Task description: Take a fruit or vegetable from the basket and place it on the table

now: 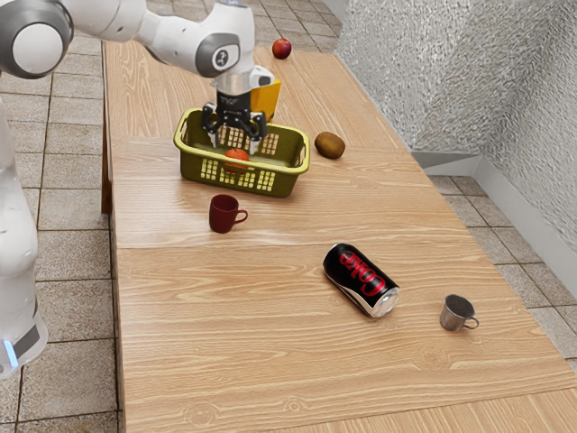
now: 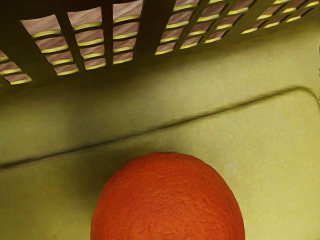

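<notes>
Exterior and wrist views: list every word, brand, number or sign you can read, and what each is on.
"Coke", in red on the black can.
Small marks on the arm: too small to read.
None that I can read on the orange fruit or basket.

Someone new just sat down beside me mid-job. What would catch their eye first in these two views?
Probably the bright orange fruit, large at the wrist view's lower edge, on the floor of the yellow-green basket. In the exterior view, the black can with red lettering stands out, lying on its side on the table between the dark red mug and the metal cup. Next, likely the open gripper over the basket.
</notes>
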Tool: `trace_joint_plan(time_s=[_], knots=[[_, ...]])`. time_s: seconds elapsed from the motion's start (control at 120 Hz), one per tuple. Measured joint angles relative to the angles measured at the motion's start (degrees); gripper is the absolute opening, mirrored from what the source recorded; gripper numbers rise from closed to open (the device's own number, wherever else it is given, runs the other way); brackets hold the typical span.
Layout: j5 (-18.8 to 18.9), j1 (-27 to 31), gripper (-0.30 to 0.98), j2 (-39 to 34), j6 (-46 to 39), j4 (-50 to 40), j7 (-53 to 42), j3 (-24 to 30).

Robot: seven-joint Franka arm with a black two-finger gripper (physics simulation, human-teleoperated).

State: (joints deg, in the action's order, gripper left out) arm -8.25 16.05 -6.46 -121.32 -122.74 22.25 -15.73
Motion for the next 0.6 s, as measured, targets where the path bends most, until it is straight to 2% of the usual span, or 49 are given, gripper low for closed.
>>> trace_joint_plan(time_s=[0.6], knots=[[-2.43,0.04,0.69,3.56,-2.49,0.2,-1.35,0.16]])
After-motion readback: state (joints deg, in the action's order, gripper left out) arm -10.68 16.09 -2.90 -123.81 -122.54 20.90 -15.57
